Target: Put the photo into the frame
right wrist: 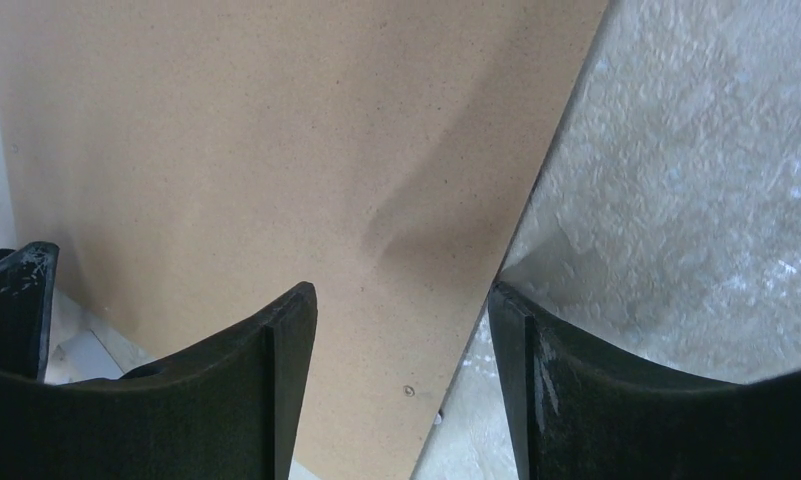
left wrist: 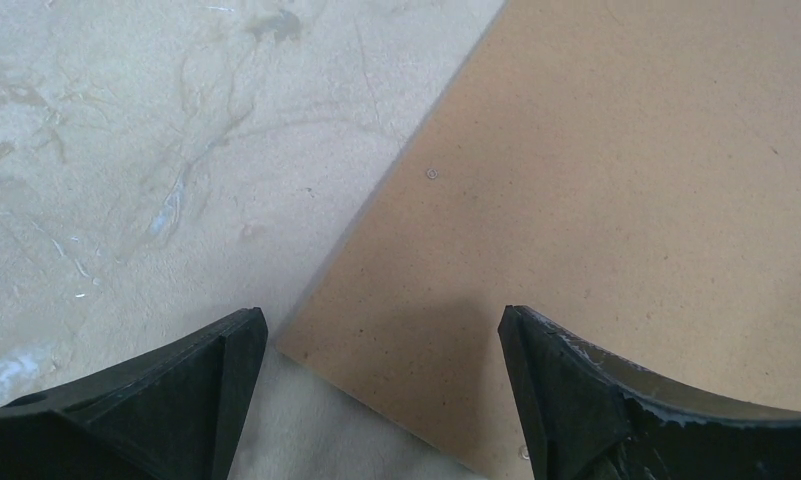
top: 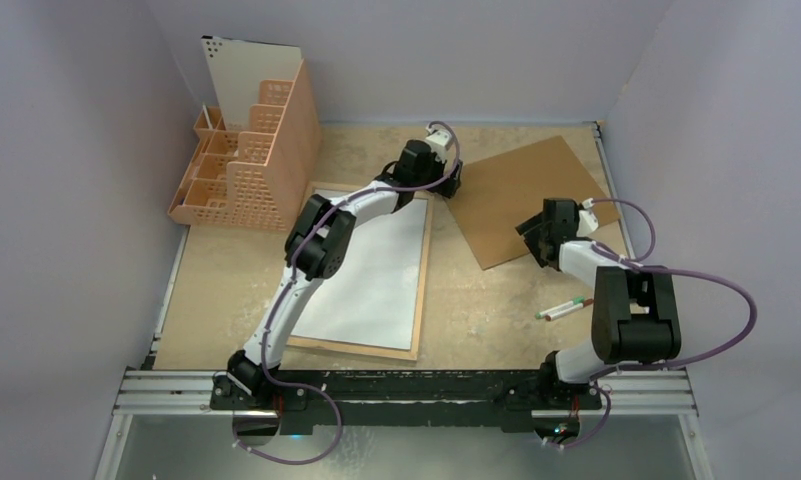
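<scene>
photo [top: 376,285]: white side up, seemingly seated in frame [top: 423,270] on desk [top: 226,290], long axis near-to-far | left tool [left wrist: 381,325]: spread, empty, over hardboard backing [top: 526,190] left corner, just beyond frame's far right corner | right tool [right wrist: 401,295]: spread, astride backing's near edge | frame lies left of both tools; left arm nearer
</scene>
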You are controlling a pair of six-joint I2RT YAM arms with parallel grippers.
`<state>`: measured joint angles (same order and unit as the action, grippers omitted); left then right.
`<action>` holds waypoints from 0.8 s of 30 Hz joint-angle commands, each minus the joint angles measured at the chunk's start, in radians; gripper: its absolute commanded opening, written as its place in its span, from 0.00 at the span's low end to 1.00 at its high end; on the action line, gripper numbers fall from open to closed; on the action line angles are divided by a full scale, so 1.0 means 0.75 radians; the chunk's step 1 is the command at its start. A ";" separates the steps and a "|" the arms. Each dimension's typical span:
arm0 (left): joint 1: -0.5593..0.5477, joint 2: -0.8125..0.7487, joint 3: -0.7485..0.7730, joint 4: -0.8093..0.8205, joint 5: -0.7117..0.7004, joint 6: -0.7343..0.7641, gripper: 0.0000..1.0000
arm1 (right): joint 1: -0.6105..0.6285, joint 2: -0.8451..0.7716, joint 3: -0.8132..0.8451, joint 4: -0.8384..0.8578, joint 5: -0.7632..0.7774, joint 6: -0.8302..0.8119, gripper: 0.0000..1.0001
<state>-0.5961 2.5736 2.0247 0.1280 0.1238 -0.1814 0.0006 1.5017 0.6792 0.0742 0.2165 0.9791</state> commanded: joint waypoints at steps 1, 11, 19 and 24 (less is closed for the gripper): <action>-0.003 0.049 0.018 0.046 -0.071 -0.053 0.93 | -0.044 0.069 -0.018 -0.103 0.032 -0.081 0.68; 0.011 -0.004 -0.057 0.197 -0.114 -0.110 0.94 | -0.062 0.042 -0.059 -0.130 0.049 -0.049 0.71; 0.012 0.212 0.217 0.139 0.183 -0.207 0.88 | -0.082 0.146 -0.014 -0.165 0.047 0.011 0.75; 0.016 0.123 0.036 0.129 0.240 -0.234 0.68 | -0.087 0.188 0.025 -0.071 -0.011 -0.071 0.74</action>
<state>-0.5877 2.6980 2.1426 0.2756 0.2134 -0.3080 -0.0540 1.5597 0.7227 0.1139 0.2176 0.9726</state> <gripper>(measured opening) 0.737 0.742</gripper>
